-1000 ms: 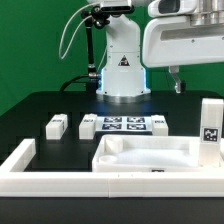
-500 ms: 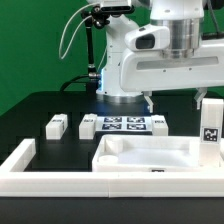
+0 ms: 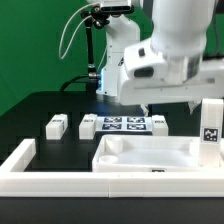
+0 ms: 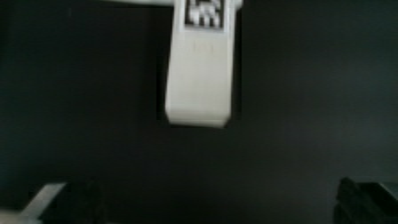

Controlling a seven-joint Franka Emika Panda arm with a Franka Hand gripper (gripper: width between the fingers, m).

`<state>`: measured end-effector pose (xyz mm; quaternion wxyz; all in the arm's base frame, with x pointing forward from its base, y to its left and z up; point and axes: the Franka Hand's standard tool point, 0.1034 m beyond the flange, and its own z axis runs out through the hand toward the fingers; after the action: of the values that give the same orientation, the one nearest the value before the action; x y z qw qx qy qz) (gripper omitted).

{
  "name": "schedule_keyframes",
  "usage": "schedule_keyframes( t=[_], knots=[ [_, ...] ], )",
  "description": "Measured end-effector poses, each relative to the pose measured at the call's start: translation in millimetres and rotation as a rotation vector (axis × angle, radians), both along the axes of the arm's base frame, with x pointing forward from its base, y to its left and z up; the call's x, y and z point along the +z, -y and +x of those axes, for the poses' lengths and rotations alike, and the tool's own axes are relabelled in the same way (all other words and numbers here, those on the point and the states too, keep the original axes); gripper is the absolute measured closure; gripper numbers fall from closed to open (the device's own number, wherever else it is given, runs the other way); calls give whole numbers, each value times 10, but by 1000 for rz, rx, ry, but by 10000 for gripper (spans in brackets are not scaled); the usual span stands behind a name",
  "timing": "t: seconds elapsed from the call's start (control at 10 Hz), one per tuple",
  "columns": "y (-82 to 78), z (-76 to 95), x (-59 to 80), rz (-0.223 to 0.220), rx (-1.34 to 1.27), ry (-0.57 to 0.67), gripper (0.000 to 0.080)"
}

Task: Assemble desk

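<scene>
At the exterior view's left the long white bar [image 3: 20, 156] lies along the front of the tabletop [image 3: 40, 105], untouched. Behind it the first leg block [image 3: 57, 125] and second leg block [image 3: 87, 127] lie just left of the marker board [image 3: 122, 125], and the third leg block [image 3: 159, 124] lies just right of it; none has shifted. The desk top [image 3: 145, 141] sits nearer the front, with an upright leg block [image 3: 210, 125] standing in its right end. What has changed is the arm: within the last second it has swung in from the upper right and dropped low over the third block's area. The wrist view shows the tool [image 4: 210, 200] spread wide and empty, with a lying leg block [image 4: 201, 70] ahead of it; this looks like an approach for a pick-up, with one leg already fitted
</scene>
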<state>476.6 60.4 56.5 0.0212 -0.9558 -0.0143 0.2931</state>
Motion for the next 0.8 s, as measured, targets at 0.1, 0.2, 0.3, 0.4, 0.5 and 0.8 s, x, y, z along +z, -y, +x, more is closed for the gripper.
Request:
schedule_keyframes(
  t=[0.1, 0.2, 0.3, 0.4, 0.5, 0.8],
  knots=[
    [-19, -50, -50, -2, -6, -48, 151],
    [-49, -79, -29, -8, 4, -88, 151],
    [-41, -115, -31, -8, 6, -159, 151],
    [-37, -77, -72, -9, 6, -172, 151],
    [-42, -66, -68, -9, 6, -164, 151],
    [-32, -259, -240, -22, -11, -216, 151]
  ],
)
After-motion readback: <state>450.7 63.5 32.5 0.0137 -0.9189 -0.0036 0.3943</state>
